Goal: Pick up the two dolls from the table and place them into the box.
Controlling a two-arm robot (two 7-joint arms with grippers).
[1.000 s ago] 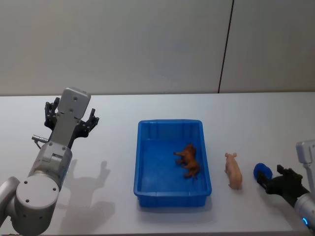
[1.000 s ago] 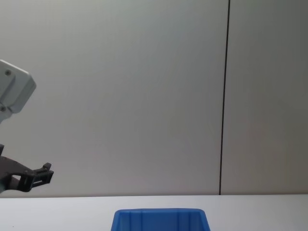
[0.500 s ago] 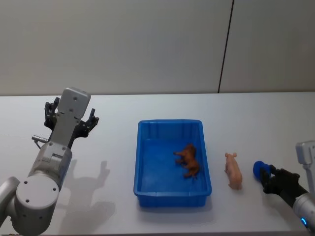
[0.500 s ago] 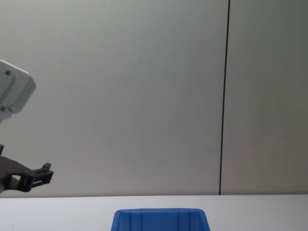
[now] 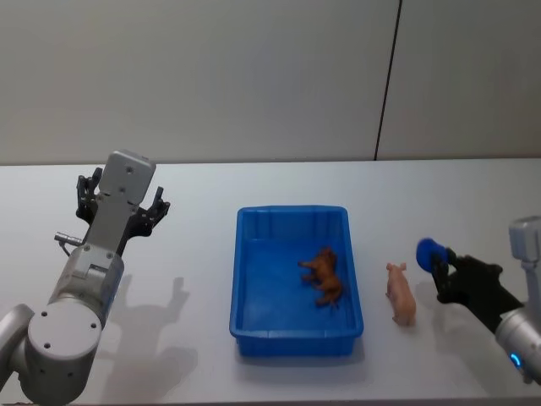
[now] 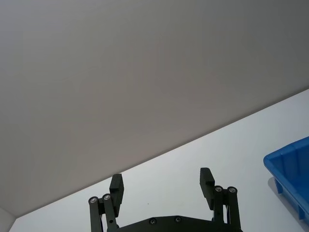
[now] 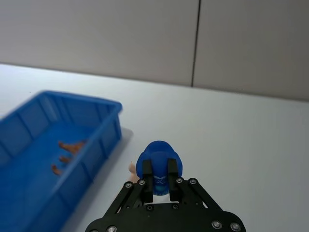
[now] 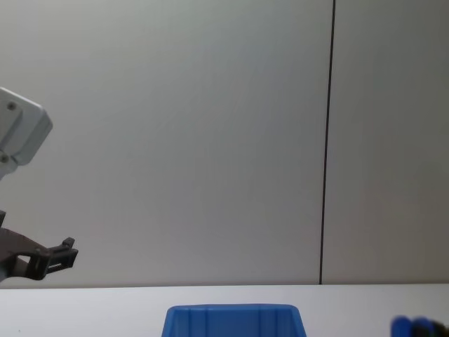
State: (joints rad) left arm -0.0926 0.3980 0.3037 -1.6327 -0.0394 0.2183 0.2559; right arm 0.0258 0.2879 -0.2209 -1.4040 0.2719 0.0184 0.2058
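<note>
Fingers (image 7: 147,175) of the right gripper (image 7: 158,170) are clamped on the blue doll (image 7: 159,153), held up off the table (image 5: 203,254) to the right of the box (image 5: 292,208), while the left gripper (image 6: 161,180) hangs spread apart at the far left. That doll looks light and a bit squashy, round enough to slip, so a pinch across its middle seems best. I count one blue doll, one pink pig (image 5: 401,293) on the table just right of the box, and one brown toy animal (image 5: 324,276) inside the one box
</note>
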